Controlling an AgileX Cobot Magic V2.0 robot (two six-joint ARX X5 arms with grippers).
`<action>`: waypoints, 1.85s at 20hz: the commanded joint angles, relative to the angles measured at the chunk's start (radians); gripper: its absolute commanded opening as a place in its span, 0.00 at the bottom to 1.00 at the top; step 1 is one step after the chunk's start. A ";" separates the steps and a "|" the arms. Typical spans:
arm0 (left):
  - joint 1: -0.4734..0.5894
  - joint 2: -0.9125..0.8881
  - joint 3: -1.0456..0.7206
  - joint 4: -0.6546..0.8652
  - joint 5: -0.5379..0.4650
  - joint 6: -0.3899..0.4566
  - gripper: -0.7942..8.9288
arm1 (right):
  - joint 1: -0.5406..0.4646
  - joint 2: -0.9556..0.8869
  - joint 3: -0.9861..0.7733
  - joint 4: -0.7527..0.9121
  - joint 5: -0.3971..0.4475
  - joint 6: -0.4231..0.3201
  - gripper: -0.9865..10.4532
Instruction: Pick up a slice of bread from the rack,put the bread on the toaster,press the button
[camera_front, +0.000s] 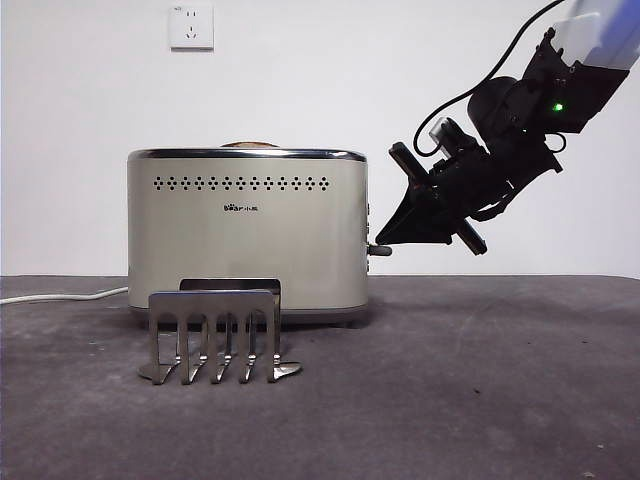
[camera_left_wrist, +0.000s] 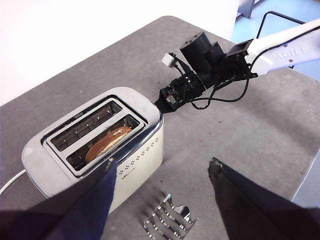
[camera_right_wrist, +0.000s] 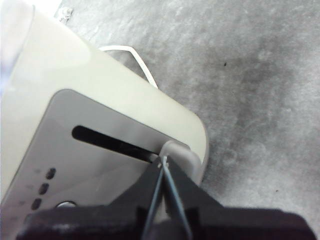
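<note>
1. Toaster (camera_front: 247, 230) stands on the grey table (camera_front: 480, 380), cream body, chrome top rim, white cord (camera_front: 60, 296) leaving its far end from the arm.
2. Slice of bread (camera_left_wrist: 107, 142) sits down in the toaster slot nearer the rack; only its domed brown top shows above the rim in the front view (camera_front: 250, 145).
3. Rack (camera_front: 215, 335) stands on the table just in front of the toaster, holding no bread.
4. Right gripper (camera_right_wrist: 162, 162) is at the toaster's end panel, jaws clenched together tip to tip, nothing held between them.
5. Its tips touch the grey lever knob (camera_right_wrist: 175, 152) at the low end of the dark lever slot on that panel; in the front view the gripper (camera_front: 385, 240) meets the lever (camera_front: 378, 250) low on the toaster's side.
6. Small dark buttons (camera_right_wrist: 44, 187) sit in a row on the same panel, apart from the tips.
7. Left gripper (camera_left_wrist: 160, 172) hovers above the toaster and rack, jaws spread wide, holding nothing; bread lies below and clear of its fingers (camera_left_wrist: 102, 175).
8. Bread is well apart from the right gripper's tips, inside the toaster.
</note>
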 joint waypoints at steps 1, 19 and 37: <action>-0.003 -0.002 -0.004 -0.006 -0.001 -0.010 0.41 | 0.002 0.006 -0.010 -0.035 0.021 -0.011 0.08; -0.003 -0.002 -0.004 -0.123 0.003 -0.006 0.40 | 0.011 -0.787 0.021 -0.839 0.018 -0.324 0.08; -0.003 -0.002 -0.004 -0.238 0.003 -0.005 0.28 | 0.019 -1.011 0.021 -1.172 0.019 -0.444 0.08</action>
